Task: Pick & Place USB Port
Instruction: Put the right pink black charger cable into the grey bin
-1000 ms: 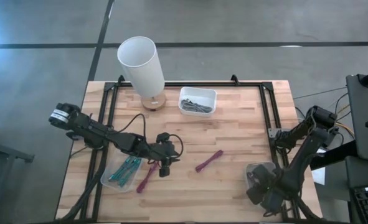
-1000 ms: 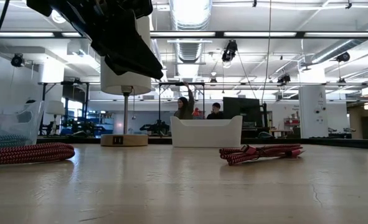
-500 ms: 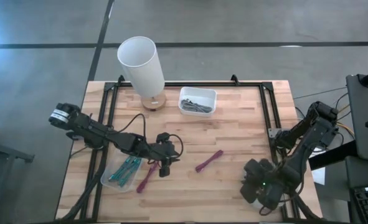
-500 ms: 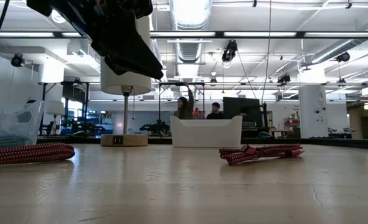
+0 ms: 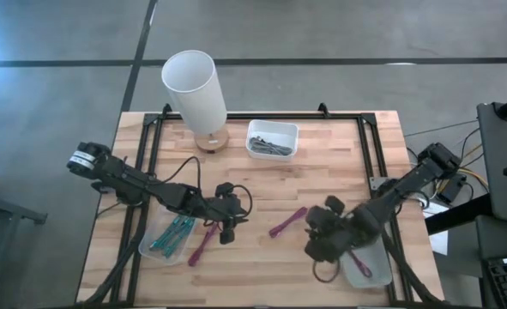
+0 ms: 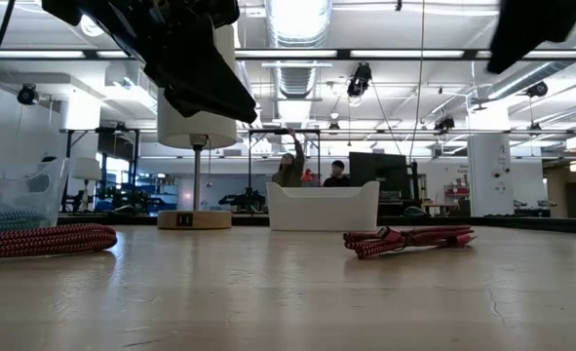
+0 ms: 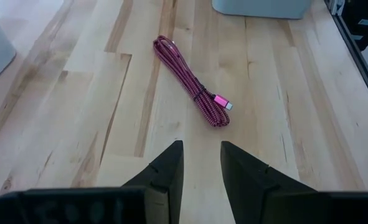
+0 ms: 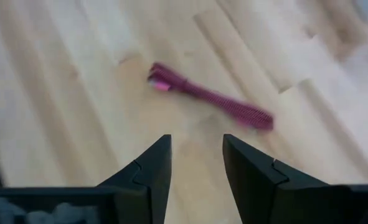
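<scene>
The coiled pink USB cable (image 5: pixel 287 221) lies loose on the bare wood near the middle of the desk, toward its front edge, well apart from the white tray (image 5: pixel 272 138) at the back edge. It looks light and limp, a braided cord bundled into a narrow hank, so it should sag at both ends when lifted and could snag or unwind. The best hold is probably across the middle of the bundle, where a tie seems to bind the strands; the plug end (image 7: pixel 223 102) is small and slick, a poor place to pinch.

The right gripper (image 8: pixel 193 163) hovers just beside the cable toward the desk's right front corner, jaws apart and empty. The left gripper (image 7: pixel 199 163) hangs over the desk's left front part near a second pink cable (image 5: pixel 203 244), its jaws also parted with nothing between them.

No brand, label or writing can be read; the lamp base (image 6: pixel 194 219) bears a dark mark too small to make out.
</scene>
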Available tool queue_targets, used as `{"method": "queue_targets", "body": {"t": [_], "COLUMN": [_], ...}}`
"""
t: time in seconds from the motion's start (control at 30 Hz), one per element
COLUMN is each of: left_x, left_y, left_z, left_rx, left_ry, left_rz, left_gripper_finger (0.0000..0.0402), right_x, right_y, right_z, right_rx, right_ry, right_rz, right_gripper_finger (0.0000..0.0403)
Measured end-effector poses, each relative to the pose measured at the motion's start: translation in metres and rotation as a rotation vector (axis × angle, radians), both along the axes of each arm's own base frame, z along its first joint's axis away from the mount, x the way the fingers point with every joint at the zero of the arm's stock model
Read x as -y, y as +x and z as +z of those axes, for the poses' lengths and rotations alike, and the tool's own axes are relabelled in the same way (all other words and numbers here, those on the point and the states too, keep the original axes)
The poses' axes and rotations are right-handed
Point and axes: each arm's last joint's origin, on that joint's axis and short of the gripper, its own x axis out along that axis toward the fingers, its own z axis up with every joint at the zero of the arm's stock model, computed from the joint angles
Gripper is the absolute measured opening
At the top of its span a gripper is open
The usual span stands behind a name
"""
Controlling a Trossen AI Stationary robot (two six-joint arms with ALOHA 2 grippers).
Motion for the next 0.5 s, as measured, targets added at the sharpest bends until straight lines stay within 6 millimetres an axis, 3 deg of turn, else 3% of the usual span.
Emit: {"method": "queue_targets", "body": {"t": [0.13, 0.33, 0.5], "left_x": [0.000, 0.000, 0.000], "left_y": [0.000, 0.000, 0.000], "left_z": [0.000, -0.001, 0.000], "left_rx": [-0.005, -0.007, -0.007], "left_ry": [0.001, 0.002, 0.001], "left_rz": [0.000, -0.001, -0.002], "left_gripper_finger": [0.0103, 0.0103, 0.0103], "right_x": [0.015, 0.024, 0.030], "right_y": [0.013, 0.033, 0.041], "right_z": [-0.005, -0.016, -0.035], "right_rx": [-0.016, 0.023, 0.043], "right_ry": [-0.058, -0.004, -0.007], "right_rz": [0.074, 0.321, 0.501], "right_gripper_finger": [0.0141, 0.0141, 0.0141]}}
